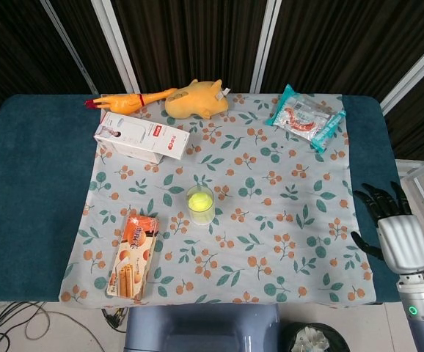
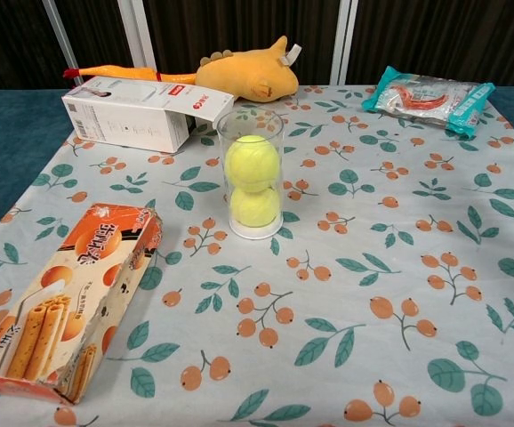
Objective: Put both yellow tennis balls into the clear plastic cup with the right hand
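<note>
The clear plastic cup (image 2: pixel 252 173) was found well left of the right hand (image 1: pixel 397 233), fingers spread, empty. Both tennis balls (image 2: pixel 252 183) were stacked inside.

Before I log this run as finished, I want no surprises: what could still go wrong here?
Little, likely. The clear plastic cup is tall and narrow, with two yellow tennis balls stacked inside, the upper near the rim, so a nudge might tip it. The right hand sits off the tablecloth edge, fingers spread and holding nothing; if it swings back low, it could clip the cup.
</note>
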`<action>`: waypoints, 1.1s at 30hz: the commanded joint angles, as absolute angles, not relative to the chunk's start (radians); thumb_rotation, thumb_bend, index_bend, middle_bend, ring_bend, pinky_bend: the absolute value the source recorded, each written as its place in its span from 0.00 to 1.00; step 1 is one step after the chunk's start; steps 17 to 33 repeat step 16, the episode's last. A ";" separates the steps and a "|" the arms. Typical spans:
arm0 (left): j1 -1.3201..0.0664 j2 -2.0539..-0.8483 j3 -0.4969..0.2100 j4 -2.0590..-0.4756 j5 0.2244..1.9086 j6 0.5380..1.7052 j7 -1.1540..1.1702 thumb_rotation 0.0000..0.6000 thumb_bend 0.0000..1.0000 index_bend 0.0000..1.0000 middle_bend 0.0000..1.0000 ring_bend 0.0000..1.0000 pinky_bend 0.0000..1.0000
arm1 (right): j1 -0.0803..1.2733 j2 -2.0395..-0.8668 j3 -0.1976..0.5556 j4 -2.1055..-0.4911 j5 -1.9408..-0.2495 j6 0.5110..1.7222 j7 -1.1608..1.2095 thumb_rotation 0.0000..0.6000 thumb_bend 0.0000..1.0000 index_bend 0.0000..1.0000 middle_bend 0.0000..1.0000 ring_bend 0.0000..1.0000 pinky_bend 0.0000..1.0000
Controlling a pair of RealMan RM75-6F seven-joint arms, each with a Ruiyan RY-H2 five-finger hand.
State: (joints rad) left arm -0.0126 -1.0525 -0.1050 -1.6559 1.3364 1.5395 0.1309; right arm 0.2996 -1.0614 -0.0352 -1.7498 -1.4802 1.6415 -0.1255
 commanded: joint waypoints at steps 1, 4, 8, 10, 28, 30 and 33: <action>-0.012 -1.055 -0.102 -1.655 1.342 1.542 0.134 1.00 0.00 0.07 0.00 0.00 0.10 | 0.245 -1.088 -0.057 -1.709 -1.514 1.692 -0.180 1.00 0.31 0.21 0.16 0.18 0.00; -0.014 -1.059 -0.098 -1.653 1.350 1.541 0.141 1.00 0.00 0.07 0.00 0.00 0.10 | 0.217 -1.106 -0.066 -1.690 -1.524 1.703 -0.188 1.00 0.31 0.21 0.16 0.18 0.00; -0.020 -1.068 -0.091 -1.647 1.364 1.535 0.154 1.00 0.00 0.07 0.00 0.00 0.09 | 0.194 -1.124 -0.075 -1.663 -1.528 1.692 -0.194 1.00 0.31 0.21 0.16 0.18 0.00; -0.023 -1.073 -0.088 -1.643 1.370 1.532 0.158 1.00 0.00 0.07 0.00 0.00 0.10 | 0.187 -1.133 -0.073 -1.653 -1.528 1.689 -0.193 1.00 0.31 0.21 0.16 0.18 0.00; -0.029 -1.085 -0.083 -1.634 1.382 1.528 0.169 1.00 0.00 0.07 0.00 0.00 0.09 | 0.177 -1.152 -0.057 -1.629 -1.526 1.668 -0.192 1.00 0.31 0.21 0.16 0.18 0.00; -0.029 -1.085 -0.083 -1.634 1.382 1.528 0.169 1.00 0.00 0.07 0.00 0.00 0.09 | 0.177 -1.152 -0.057 -1.629 -1.526 1.668 -0.192 1.00 0.31 0.21 0.16 0.18 0.00; -0.029 -1.085 -0.083 -1.634 1.382 1.528 0.169 1.00 0.00 0.07 0.00 0.00 0.09 | 0.177 -1.152 -0.057 -1.629 -1.526 1.668 -0.192 1.00 0.31 0.21 0.16 0.18 0.00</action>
